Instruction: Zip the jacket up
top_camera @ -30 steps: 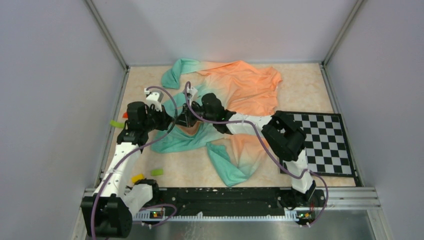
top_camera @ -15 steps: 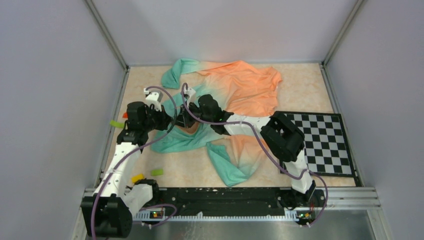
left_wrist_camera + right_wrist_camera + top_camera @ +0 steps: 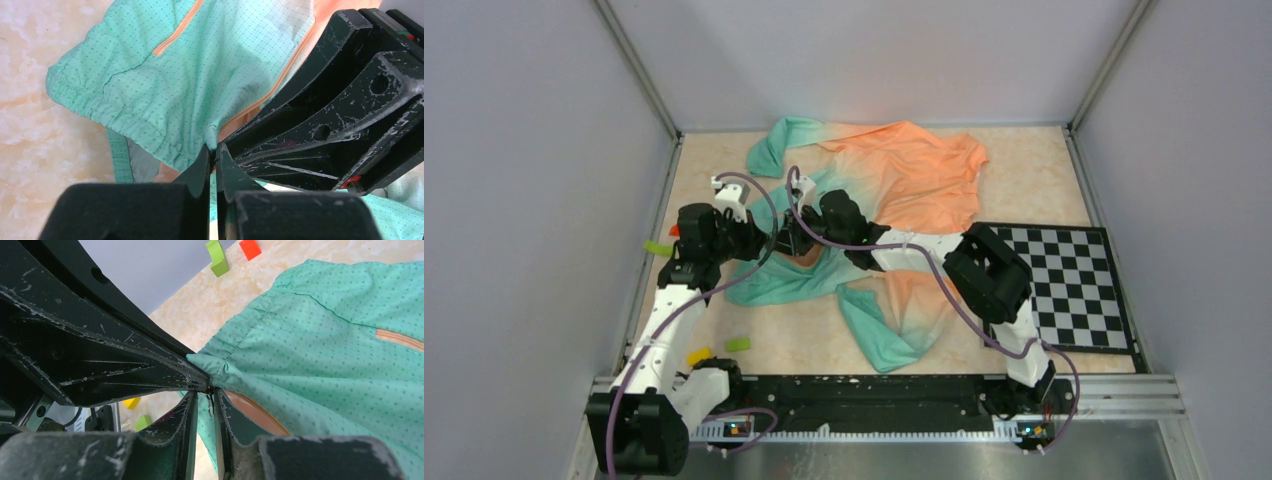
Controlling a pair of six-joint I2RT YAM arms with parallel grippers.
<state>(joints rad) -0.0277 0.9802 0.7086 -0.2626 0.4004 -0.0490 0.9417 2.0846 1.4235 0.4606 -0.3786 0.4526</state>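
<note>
The jacket [image 3: 914,175] lies crumpled from the back middle to the front, orange at the back and teal toward me. My left gripper [image 3: 774,243] and right gripper [image 3: 798,240] meet tip to tip over its teal hem. In the left wrist view my left gripper [image 3: 212,151] is shut on a pinch of teal hem [image 3: 150,100] beside the orange zipper tape [image 3: 260,102]. In the right wrist view my right gripper [image 3: 210,396] is pinched on a small dark zipper part next to the tape [image 3: 255,415]. The zipper's far length is hidden under folds.
A checkerboard [image 3: 1069,285] lies at the right. Small blocks sit at the left: green [image 3: 657,247], red [image 3: 674,230], yellow [image 3: 697,355], green [image 3: 738,344]. Grey walls close in the left, back and right sides.
My right arm has shifted slightly left, closing toward the left gripper. The left arm and the jacket look unchanged.
</note>
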